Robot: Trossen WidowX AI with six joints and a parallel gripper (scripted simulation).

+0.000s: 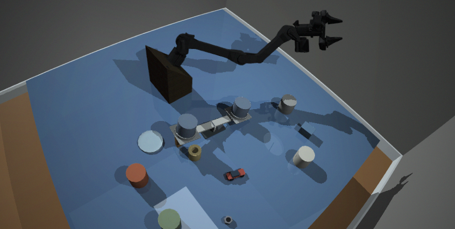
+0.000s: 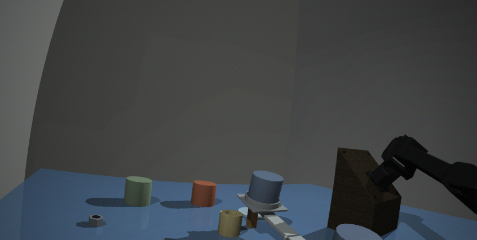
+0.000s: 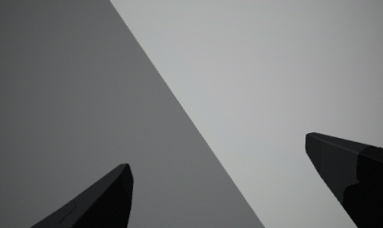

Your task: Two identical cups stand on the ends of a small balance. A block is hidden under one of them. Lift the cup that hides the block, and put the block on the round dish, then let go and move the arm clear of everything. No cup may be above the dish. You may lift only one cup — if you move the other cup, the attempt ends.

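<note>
A blue-grey cup [image 1: 186, 126] [image 2: 265, 186] stands upside down on the balance's end plate nearer the dish. The matching cup [image 1: 241, 107] [image 2: 357, 231] stands on the other end and is cut off by the lower edge in the exterior view. The balance beam [image 1: 221, 121] [image 2: 277, 225] joins the two ends. The block does not show; both cups are opaque. The pale round dish [image 1: 150, 141] [image 2: 244, 210] lies on the table with nothing on it. My gripper [image 1: 341, 29] [image 3: 219, 157] is open and empty, held out far from cups and dish. It is outside the exterior view.
A brown post [image 2: 251, 217] and brass ring [image 1: 194, 152] [image 2: 230, 223] stand by the dish-side cup. Around are orange [image 1: 136, 174], green [image 1: 169, 219], grey [image 1: 287, 104] and white [image 1: 303, 157] cylinders, a toy car [image 1: 235, 174], a nut [image 1: 228, 219] and a bluish block-shaped object [image 1: 307, 128].
</note>
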